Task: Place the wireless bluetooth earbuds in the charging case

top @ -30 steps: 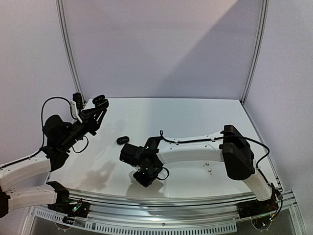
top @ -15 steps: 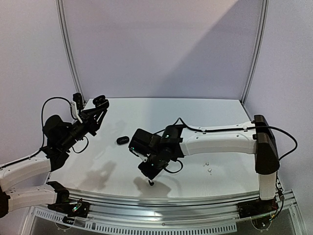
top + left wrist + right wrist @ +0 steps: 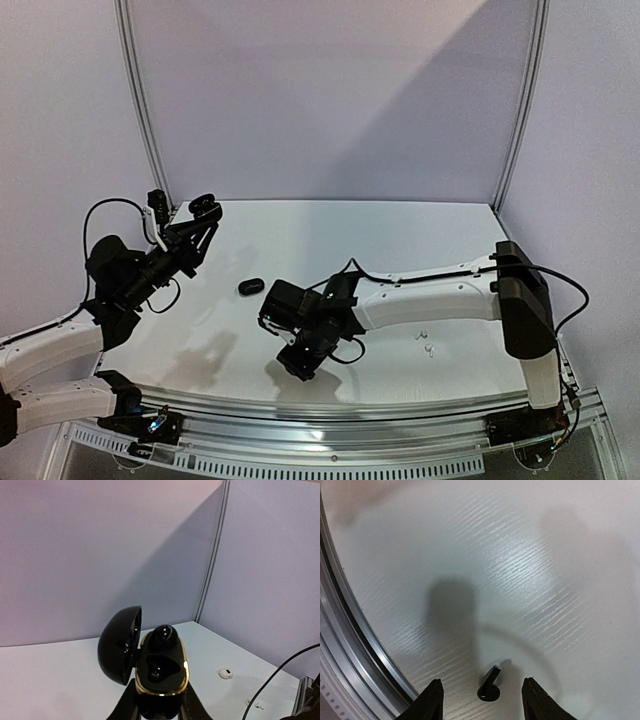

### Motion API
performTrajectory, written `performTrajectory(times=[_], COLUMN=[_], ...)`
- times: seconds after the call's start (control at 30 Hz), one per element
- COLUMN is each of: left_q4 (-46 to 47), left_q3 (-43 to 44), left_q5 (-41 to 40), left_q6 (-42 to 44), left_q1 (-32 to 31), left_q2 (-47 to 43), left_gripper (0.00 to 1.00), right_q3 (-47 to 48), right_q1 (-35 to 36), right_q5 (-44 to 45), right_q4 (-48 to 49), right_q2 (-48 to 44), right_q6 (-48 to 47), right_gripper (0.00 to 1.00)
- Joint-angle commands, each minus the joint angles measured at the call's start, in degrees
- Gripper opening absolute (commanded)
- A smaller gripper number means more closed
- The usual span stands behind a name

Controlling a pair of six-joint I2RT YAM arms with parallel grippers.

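- Right gripper [image 3: 481,681] had spread its jaws since a second earlier; a black earbud [image 3: 489,690] lay on the table [image 3: 545,570] between its fingers.
- Left gripper [image 3: 160,709] was clenched on the open charging case [image 3: 161,677], with a seated earbud [image 3: 162,637] inside.

The charging case [image 3: 161,680] is glossy black with a gold rim, its seated earbud [image 3: 162,637] black. The loose earbud [image 3: 489,686] is black against the white, finely streaked table [image 3: 535,570].
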Motion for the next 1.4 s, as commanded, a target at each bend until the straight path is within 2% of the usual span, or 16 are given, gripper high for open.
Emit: performTrajectory(times=[0.0, 0.23, 0.4, 0.63, 0.87, 1.07, 1.27, 1.37], left_q4=[0.67, 0.76, 0.85, 0.93, 0.86, 0.76, 0.85, 0.81], left_q3=[-0.56, -0.44, -0.45, -0.47, -0.52, -0.52, -0.64, -0.61], left_q5=[0.22, 0.1, 0.12, 0.02, 0.05, 0.05, 0.0, 0.05], left_q6=[0.84, 0.82, 0.73, 0.73, 0.89, 0.87, 0.77, 0.86], left_q1=[0.05, 0.05, 0.05, 0.05, 0.05, 0.05, 0.05, 0.05], left_q2=[-0.31, -0.05, 0.12, 0.06, -0.18, -0.31, -0.44, -0.7], left_gripper=[0.0, 0.0, 0.0, 0.0, 0.0, 0.0, 0.0, 0.0], right_q3=[-1.36, -2.2, -2.74, -3.12, -2.75, -4.49, -14.84, -18.13], right_q1=[-0.36, -0.41, -0.36, -0.32, -0.5, -2.99, -9.2, -11.11], right_q5=[-1.31, -2.95, -3.77, -3.62, -3.74, -12.89, -36.86, -45.16], right_q4=[-0.53, -2.12, -3.1, -4.29, -2.83, 0.18, 13.67, 18.3], right_q2=[2.51, 3.91, 4.08, 4.07, 4.55, 2.45, -1.92, -1.49], right_q6=[-0.92, -1.2, -1.3, -0.84, -0.58, 1.67, 10.0, 14.6], right_gripper=[0.54, 0.49, 0.36, 0.3, 0.12, 0.06, 0.05, 0.05])
